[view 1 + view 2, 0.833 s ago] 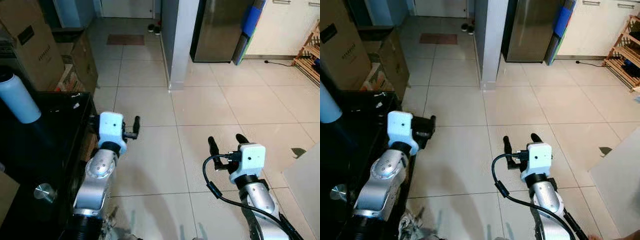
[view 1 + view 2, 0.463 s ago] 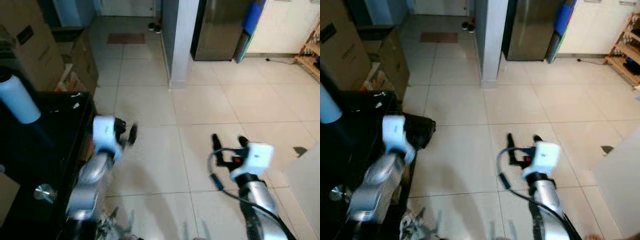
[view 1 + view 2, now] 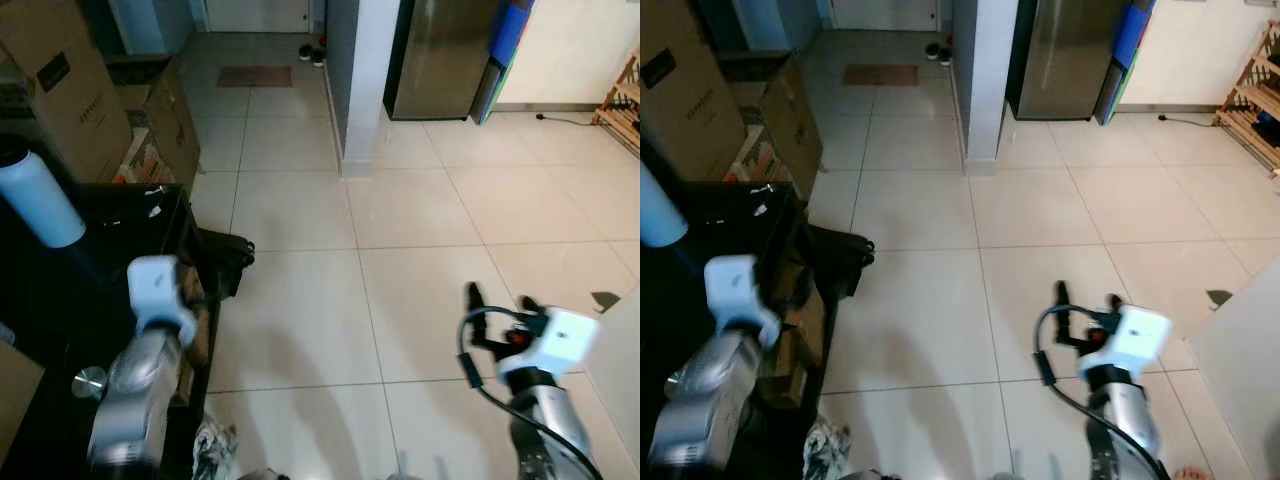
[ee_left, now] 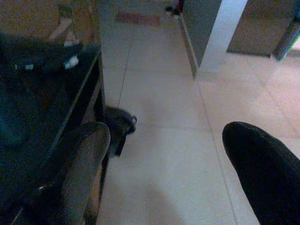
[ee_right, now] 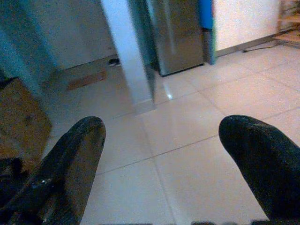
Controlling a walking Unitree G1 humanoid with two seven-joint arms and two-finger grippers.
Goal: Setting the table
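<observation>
black table [image 3: 60,300], left hand [image 4: 164,159] beside, empty

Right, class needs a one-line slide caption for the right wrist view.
Open right gripper held empty above the tiled floor, facing a white pillar and a steel fridge.

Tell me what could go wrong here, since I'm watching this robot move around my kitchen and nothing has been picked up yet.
The left arm hangs close to the black table, so a swing could knock the light blue bottle standing there. The dark bag on the floor beside the table could catch a foot. The right gripper, open and holding nothing, trails a looped cable that might snag.
</observation>
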